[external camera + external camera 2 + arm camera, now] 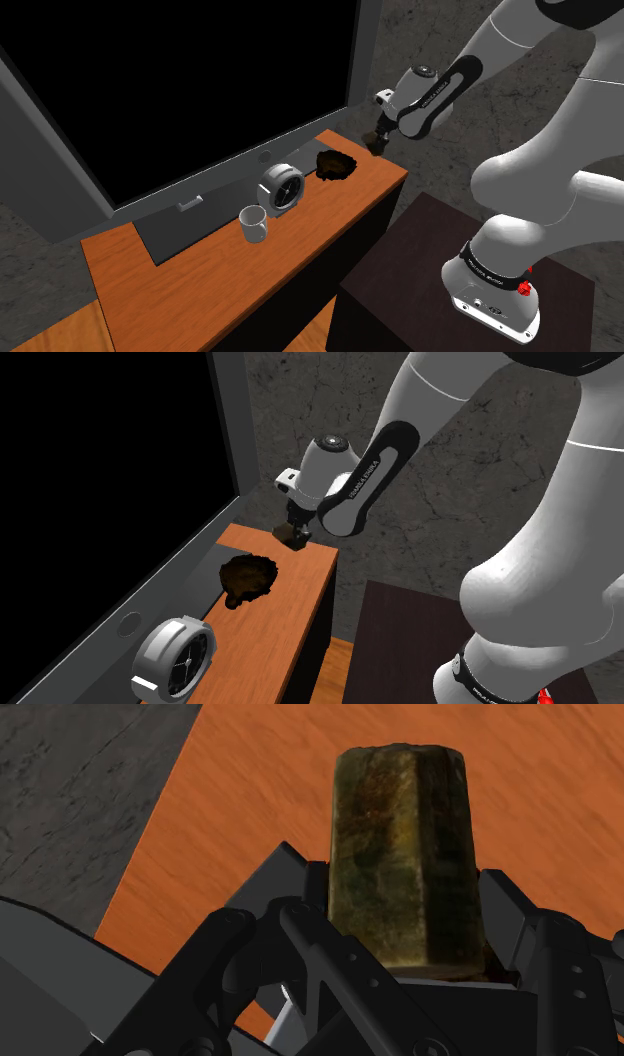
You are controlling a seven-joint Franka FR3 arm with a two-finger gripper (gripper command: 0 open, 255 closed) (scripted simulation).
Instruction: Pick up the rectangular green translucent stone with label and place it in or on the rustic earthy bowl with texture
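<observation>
An olive-green, mottled rectangular stone stands clasped between my black fingers in the wrist view, above the orange wooden top. In the shoulder view my gripper hangs over the far corner of the wooden table, a little past the dark brown rough bowl. The second exterior view shows the gripper with the stone at its tip, just above the table's far end, and the bowl below and to that view's left of it.
A round silver clock and a white mug stand on the table near a grey tray-like slab. A large black area is the screen of a grey-framed monitor. The dark stand sits beside the table.
</observation>
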